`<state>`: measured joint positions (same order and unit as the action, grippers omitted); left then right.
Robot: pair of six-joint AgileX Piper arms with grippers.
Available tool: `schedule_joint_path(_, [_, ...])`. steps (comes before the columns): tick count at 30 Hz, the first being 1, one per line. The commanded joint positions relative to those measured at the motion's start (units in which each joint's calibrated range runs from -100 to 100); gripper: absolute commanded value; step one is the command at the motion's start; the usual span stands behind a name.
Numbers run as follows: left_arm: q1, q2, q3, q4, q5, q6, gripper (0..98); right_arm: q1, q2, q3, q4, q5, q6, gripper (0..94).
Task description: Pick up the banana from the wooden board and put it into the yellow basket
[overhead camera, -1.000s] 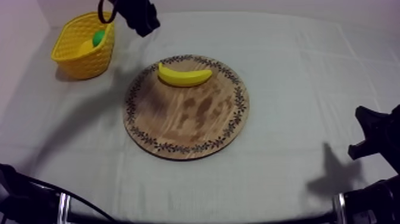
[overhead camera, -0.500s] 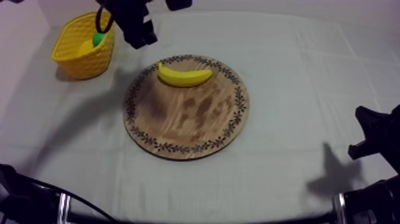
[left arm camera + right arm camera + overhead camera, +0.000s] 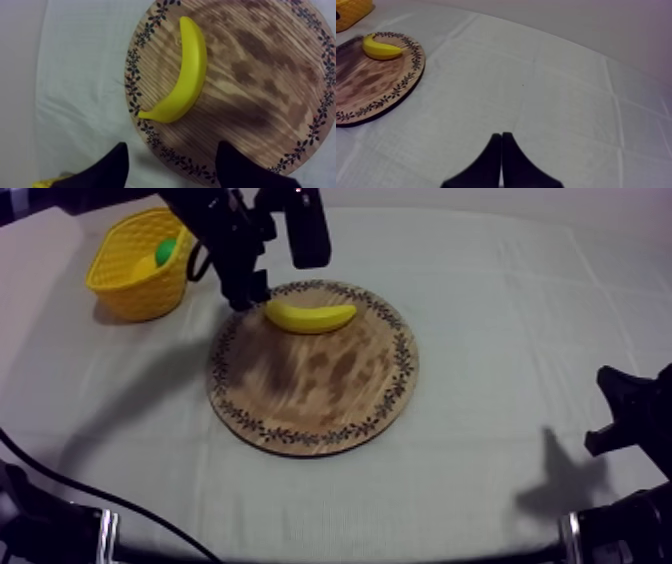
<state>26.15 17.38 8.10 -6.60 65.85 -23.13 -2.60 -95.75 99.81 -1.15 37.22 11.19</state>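
Banana [image 3: 310,316] on board [image 3: 312,393], upper ctr of frame, not grabbed yet; left hand [image 3: 172,152] spread near it, right hand [image 3: 501,157] pressed together.

We find the wooden board [image 3: 312,378] bare across its middle and near half, while the banana [image 3: 309,316] occupies its far part. Our left gripper [image 3: 172,148], fingers apart, hangs over the board's far-left rim beside the banana's end. Its arm crosses the gap between board and yellow basket [image 3: 130,283]. Right of the board the cloth [image 3: 520,338] lies open. Our right gripper [image 3: 501,146], fingers together, sits well off that side.
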Motion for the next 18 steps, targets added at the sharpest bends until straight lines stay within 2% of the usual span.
schedule_joint_path(1, [-0.02,1.53,0.08,0.01,-0.91,-0.18,63.6,0.0,0.0,-0.03,0.0,0.04,0.01,0.3])
schedule_joint_path(18, [0.04,10.76,0.61,-0.26,-5.01,-1.39,60.4,0.0,0.0,-0.03,0.0,0.04,0.01,0.3])
